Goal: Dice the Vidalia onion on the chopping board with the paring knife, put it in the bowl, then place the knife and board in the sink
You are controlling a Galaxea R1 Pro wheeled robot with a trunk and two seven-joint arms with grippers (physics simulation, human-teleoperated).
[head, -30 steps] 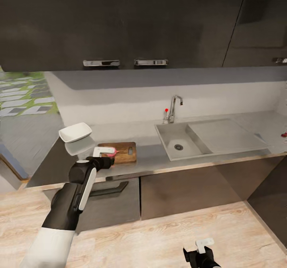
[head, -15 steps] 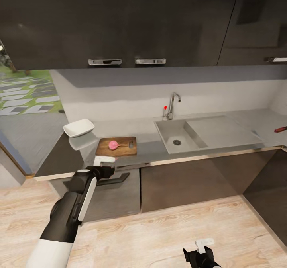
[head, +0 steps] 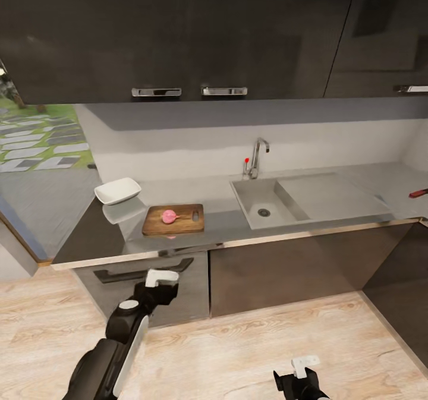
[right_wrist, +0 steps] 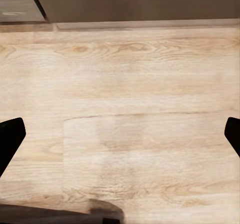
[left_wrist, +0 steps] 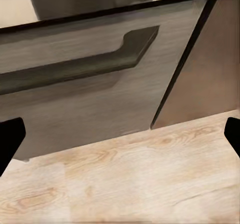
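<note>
The pinkish Vidalia onion [head: 170, 216] lies on the brown chopping board [head: 184, 223], which rests on the grey countertop [head: 223, 221] left of the sink [head: 246, 201]. A white bowl [head: 117, 191] stands at the counter's left end. The reddish paring knife [head: 418, 193] shows at the far right edge of the counter. My left gripper [head: 161, 281] hangs below the counter edge in front of a drawer and is open and empty [left_wrist: 120, 139]. My right gripper [head: 304, 367] is low over the floor, open with nothing in it [right_wrist: 120, 134].
A chrome tap [head: 257, 157] with a red dot rises behind the sink. Dark upper cabinets [head: 190, 31] hang over the counter. A drawer with a bar handle [left_wrist: 85, 62] sits just ahead of my left gripper. Light wooden floor [head: 249, 352] stretches in front of the cabinets.
My left arm let go of the onion on the board, drew back and dropped below the counter edge. The view pulled back a little early on. The right arm has not moved.
</note>
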